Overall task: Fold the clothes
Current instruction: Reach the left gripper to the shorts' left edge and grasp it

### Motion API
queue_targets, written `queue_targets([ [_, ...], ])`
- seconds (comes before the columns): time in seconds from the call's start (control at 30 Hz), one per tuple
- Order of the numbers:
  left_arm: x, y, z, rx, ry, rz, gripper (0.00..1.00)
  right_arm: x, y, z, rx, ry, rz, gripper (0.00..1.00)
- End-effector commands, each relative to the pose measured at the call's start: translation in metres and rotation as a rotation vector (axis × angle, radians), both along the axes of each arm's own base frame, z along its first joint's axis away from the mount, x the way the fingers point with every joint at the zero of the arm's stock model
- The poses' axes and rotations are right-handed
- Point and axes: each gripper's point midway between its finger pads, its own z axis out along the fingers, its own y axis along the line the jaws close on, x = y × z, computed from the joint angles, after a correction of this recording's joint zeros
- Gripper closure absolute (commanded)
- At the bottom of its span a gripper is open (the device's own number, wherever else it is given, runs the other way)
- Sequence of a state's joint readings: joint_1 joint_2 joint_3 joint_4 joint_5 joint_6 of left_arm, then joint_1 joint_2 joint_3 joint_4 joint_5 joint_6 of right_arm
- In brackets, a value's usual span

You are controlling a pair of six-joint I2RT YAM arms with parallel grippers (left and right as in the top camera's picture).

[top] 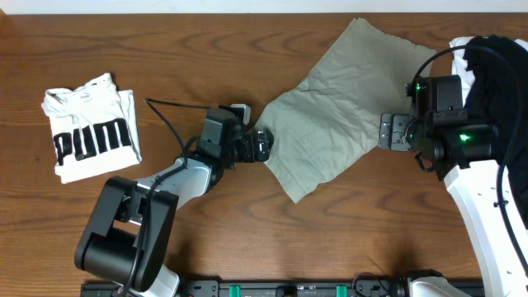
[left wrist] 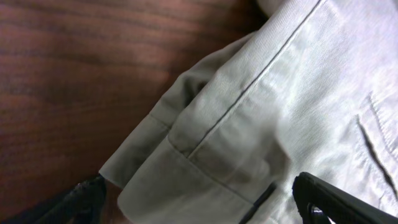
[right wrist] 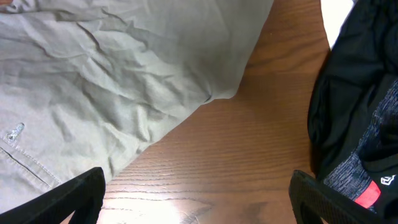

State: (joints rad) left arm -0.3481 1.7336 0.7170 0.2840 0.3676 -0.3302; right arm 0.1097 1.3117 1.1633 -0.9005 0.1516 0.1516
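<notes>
My left claw (left wrist: pixel 205 204) was spread wide, one finger (left wrist: pixel 84 196) on each side of the hem corner of the shorts (left wrist: pixel 280 93), with nothing pinched. The left wrist view alone showed the stitched hem, a long seam and doubled cloth layers close up. My right claw (right wrist: pixel 199 199) was spread too, over bare table (right wrist: pixel 249 155) just beside the shorts' edge; I could not tell if it touched cloth. Only the right wrist view caught a small metal button on the shorts and a red tag on the black garment (right wrist: pixel 354 112). Overhead, the shorts lay wrinkled and diagonal, centre-right on the table between both claws. A folded white Puma T-shirt (top: pixel 91 124) sat far left, well apart.
</notes>
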Motion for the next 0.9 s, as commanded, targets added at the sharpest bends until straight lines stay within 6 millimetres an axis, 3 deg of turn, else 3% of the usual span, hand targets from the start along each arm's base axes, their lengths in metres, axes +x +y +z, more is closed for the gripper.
queue_targets([
  [0.0,0.004,-0.004,0.006,-0.024,-0.016,-0.006,0.02,0.000,-0.003,0.000,-0.001,0.001,-0.009,0.07],
  [0.3,0.009,-0.004,0.031,-0.043,-0.077,0.001,0.02,0.000,-0.003,0.000,-0.001,0.001,-0.009,0.07],
  [0.87,0.000,-0.005,0.016,-0.034,-0.011,0.004,0.04,0.000,-0.003,0.000,-0.001,0.002,-0.009,0.07],
])
